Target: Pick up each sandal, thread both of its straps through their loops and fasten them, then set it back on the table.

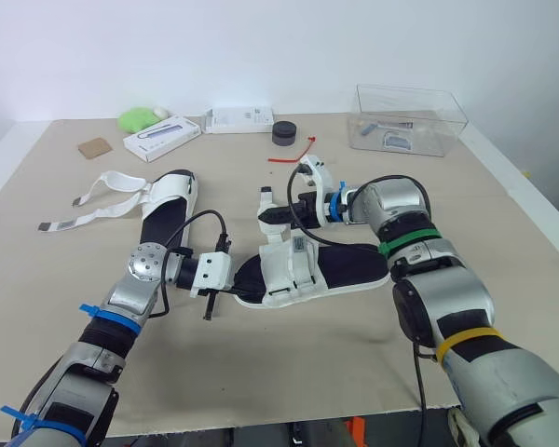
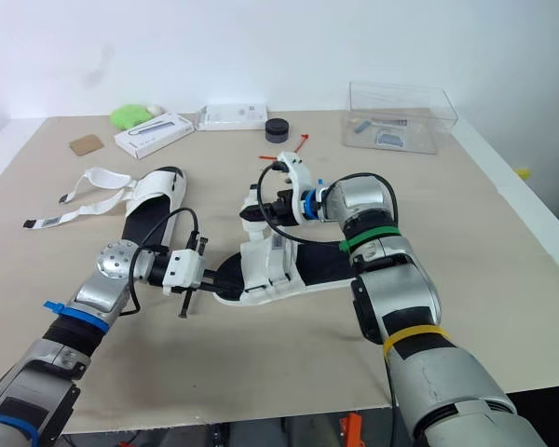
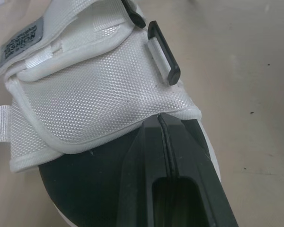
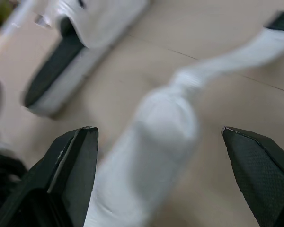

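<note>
The near sandal [image 1: 340, 268] lies flat on the tabletop [image 1: 503, 242] at centre, black footbed up, with its white upper standing at the middle of its length. The left tool [image 1: 216, 282] is at one end of this sandal. In the left wrist view its two fingers [image 3: 146, 156] are pressed together, and the closed tip touches the rim of the white mesh upper just above the black footbed. A black strap loop [image 3: 163, 52] projects from that upper. The right tool [image 1: 287, 212] is above the far side of the same sandal, at its raised white strap [image 4: 156, 127]. In the right wrist view the fingers [image 4: 71, 165] are spread wide apart with the strap between them; contact with either finger cannot be determined. The second sandal [image 1: 168, 209] lies on the tabletop to the robot's left, apart from both tools, with its two loose straps [image 1: 102, 186] spread flat and unfastened. A clear plastic box [image 1: 410, 116], a black round object [image 1: 284, 132] and a white carton [image 1: 163, 137] stand along the far edge.
</note>
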